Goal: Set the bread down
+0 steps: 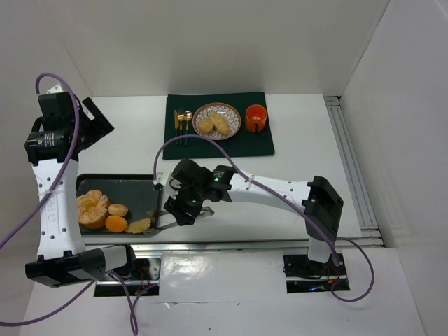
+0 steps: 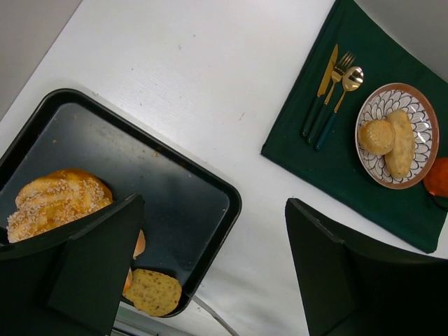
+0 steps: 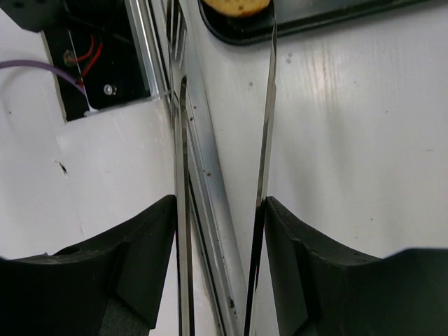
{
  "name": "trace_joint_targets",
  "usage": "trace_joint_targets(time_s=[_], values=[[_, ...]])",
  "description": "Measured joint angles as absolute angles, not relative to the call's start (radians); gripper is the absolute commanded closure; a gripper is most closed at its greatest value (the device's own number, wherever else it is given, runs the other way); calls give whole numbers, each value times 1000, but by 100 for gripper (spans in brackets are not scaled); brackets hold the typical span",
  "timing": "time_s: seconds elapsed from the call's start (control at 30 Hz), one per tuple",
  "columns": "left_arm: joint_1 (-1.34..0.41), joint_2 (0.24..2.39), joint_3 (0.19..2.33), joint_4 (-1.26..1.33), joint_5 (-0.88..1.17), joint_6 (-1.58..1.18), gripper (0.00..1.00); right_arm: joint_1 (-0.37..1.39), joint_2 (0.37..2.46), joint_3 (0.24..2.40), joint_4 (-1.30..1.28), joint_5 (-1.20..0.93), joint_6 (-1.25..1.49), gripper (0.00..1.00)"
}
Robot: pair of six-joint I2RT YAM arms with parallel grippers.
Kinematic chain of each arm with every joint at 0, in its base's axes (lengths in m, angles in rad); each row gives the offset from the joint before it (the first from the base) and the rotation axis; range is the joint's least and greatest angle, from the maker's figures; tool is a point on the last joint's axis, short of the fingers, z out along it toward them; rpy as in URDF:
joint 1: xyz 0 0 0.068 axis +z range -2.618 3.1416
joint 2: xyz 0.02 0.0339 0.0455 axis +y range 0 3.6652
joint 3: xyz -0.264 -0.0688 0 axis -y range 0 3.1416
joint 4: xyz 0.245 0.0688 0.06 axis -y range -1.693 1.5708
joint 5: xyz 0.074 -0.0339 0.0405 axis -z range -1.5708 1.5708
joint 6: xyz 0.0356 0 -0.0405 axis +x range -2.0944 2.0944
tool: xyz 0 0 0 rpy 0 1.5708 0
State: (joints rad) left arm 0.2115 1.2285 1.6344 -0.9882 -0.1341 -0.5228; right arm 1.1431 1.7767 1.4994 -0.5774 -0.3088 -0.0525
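Observation:
Two bread rolls (image 1: 213, 124) lie on a patterned plate (image 1: 234, 116) at the back; they also show in the left wrist view (image 2: 392, 138). On the black tray (image 1: 119, 179) lie one roll (image 1: 118, 209) and a speckled roll (image 1: 139, 225), which also shows in the left wrist view (image 2: 154, 292) and the right wrist view (image 3: 234, 5). My right gripper (image 1: 183, 208) (image 3: 218, 210) is shut on metal tongs (image 1: 168, 221) (image 3: 267, 140). The tongs are open, with their tips at the tray's near right corner beside the speckled roll. My left gripper (image 1: 94, 124) (image 2: 212, 203) is open and empty, high above the tray.
A large sugar-topped bread and a tangerine (image 1: 116, 224) share the tray. The plate sits on a green mat (image 1: 259, 143) with gold cutlery (image 1: 182, 124) and an orange cup (image 1: 256, 117). White walls stand on both sides. A metal rail (image 3: 199, 140) runs along the near edge.

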Motion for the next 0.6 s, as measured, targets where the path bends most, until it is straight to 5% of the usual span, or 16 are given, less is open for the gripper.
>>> trace_joint_targets(time_s=[0.6], values=[[212,1229,1634,-988,-145,-523,5,1148,1867,1506,-580,-290,-50,41]])
